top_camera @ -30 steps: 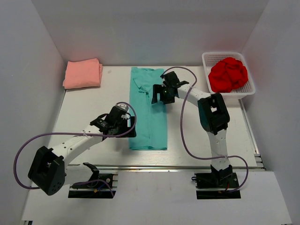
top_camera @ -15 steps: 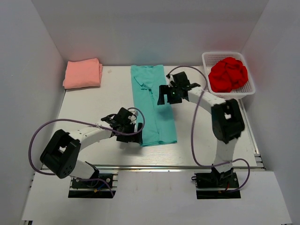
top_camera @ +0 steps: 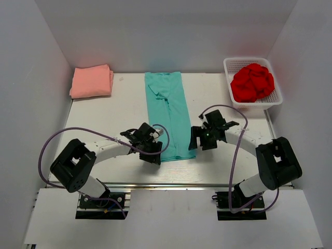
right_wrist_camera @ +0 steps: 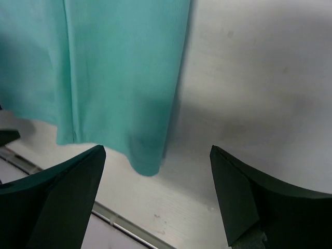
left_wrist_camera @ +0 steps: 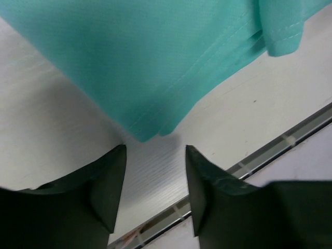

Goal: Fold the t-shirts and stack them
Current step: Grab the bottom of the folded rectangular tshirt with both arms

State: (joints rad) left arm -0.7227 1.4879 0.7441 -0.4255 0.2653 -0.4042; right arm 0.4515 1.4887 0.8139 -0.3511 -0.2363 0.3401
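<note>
The teal t-shirt point(top_camera: 168, 111) lies flat on the white table point(top_camera: 104, 119), folded into a long narrow strip that runs from the far edge toward the arms. The left gripper point(top_camera: 155, 153) sits low at the near left corner of this shirt. Its jaws are partly apart with only bare table between them, and the hem corner lies just ahead of the fingertips point(left_wrist_camera: 116, 155) without touching them. The right gripper point(top_camera: 196, 141) is just beside the shirt's near right corner. Its jaws are spread wide and hold nothing, and in the right wrist view the corner of the cloth lies on the table ahead of the gap. Well to the left of the teal shirt's far end rests the salmon-pink t-shirt point(top_camera: 92, 81), folded into a neat block. Well to the right of that end, the red t-shirt point(top_camera: 252, 83) sits crumpled in a white mesh basket point(top_camera: 231, 65).
</note>
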